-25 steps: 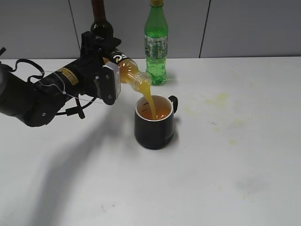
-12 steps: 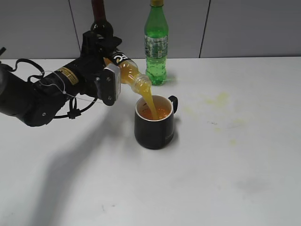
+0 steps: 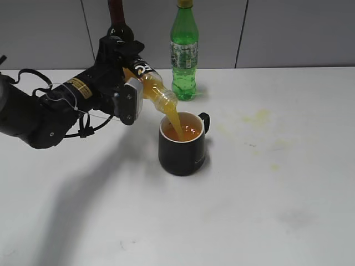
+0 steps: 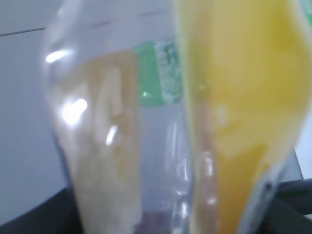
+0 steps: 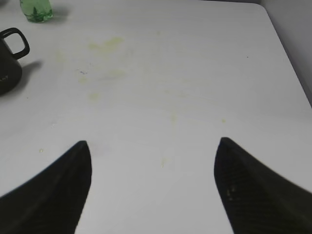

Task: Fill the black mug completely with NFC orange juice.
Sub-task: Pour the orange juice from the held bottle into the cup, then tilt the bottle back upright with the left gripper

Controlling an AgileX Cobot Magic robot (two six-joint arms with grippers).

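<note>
The black mug (image 3: 182, 145) stands mid-table, handle to the back right, its white interior holding orange juice near the rim. My left gripper (image 3: 128, 83) is shut on the clear juice bottle (image 3: 151, 87), tilted neck-down over the mug's left rim. A stream of NFC orange juice (image 3: 173, 119) runs from the neck into the mug. In the left wrist view the bottle (image 4: 146, 146) fills the frame, with juice (image 4: 239, 97) on its right side. The mug's handle and side show at the left edge of the right wrist view (image 5: 9, 58). My right gripper (image 5: 152, 165) is open and empty above bare table.
A green soda bottle (image 3: 184, 51) stands just behind the mug, and a dark wine bottle (image 3: 117, 19) stands behind my left arm. Pale yellow stains (image 3: 258, 117) mark the white table to the right of the mug. The table's right edge (image 5: 287, 53) shows in the right wrist view.
The bottle has tipped a little steeper and the juice level in the mug has risen. The mug and the right gripper have not moved.
</note>
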